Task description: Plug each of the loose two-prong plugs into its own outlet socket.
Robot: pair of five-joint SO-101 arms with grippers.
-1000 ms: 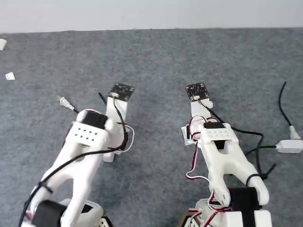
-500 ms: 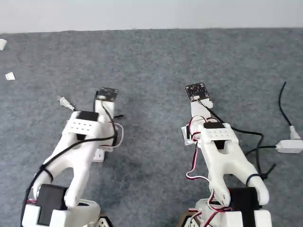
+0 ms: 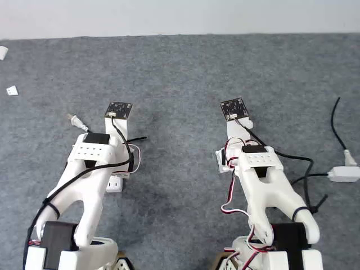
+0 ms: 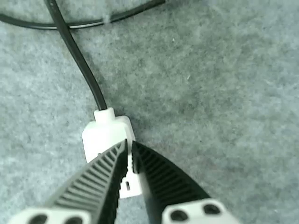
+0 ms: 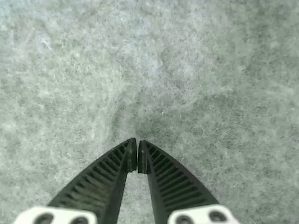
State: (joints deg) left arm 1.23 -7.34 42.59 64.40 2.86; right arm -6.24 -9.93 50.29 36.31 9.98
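My left gripper [image 4: 129,145] is shut, its tips hanging right over a white corded block [image 4: 103,135] that lies on the grey carpet. A black cable [image 4: 77,58] runs away from the block, and one slot shows on its face between my fingers. In the high view the left arm [image 3: 93,152] covers part of that block, and a white two-prong plug [image 3: 77,121] lies just beside the arm on its left. My right gripper [image 5: 137,145] is shut with nothing in it above bare carpet. The right arm [image 3: 256,160] stands mid-table.
A white socket block [image 3: 342,173] with a black cable lies at the right edge, with a small white plug [image 3: 349,157] on a thin black lead just behind it. Two white scraps [image 3: 11,90] sit at the far left. A second black cable [image 4: 117,16] crosses behind the block.
The left arm has swung to the left, toward the two-prong plug. The right arm has stayed still.
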